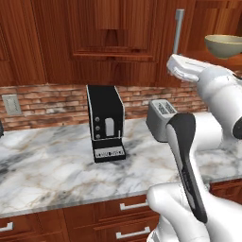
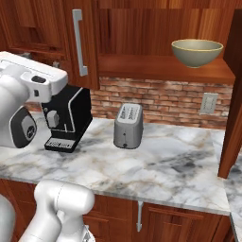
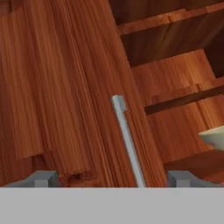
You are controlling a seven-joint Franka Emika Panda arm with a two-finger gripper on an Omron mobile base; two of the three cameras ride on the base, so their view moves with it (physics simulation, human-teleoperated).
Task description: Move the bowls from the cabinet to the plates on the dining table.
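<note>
The tan-beige bowl (image 1: 223,45) (image 2: 197,52) sits on the lowest shelf of the open dark red-brown cabinet (image 2: 142,28); its pale rim (image 3: 214,139) pokes in at the right edge of the hand view. My gripper (image 3: 113,179) is open, its fingertips (image 3: 43,178) spread wide in front of the shut cabinet door. That door's long silver bar handle (image 3: 127,140) (image 2: 79,42) (image 1: 178,30) runs up between the fingertips, apart from both. The bowl is right of the hand. The speckled bowl, the plates and the dining table are out of view.
A black coffee machine (image 1: 106,124) (image 2: 66,118) and a grey toaster (image 1: 160,118) (image 2: 128,125) stand on the marble counter (image 2: 165,160) with drawers, below the cabinet. An opened cabinet door (image 2: 234,94) juts out at the right. Brick wall (image 2: 160,99) lies behind.
</note>
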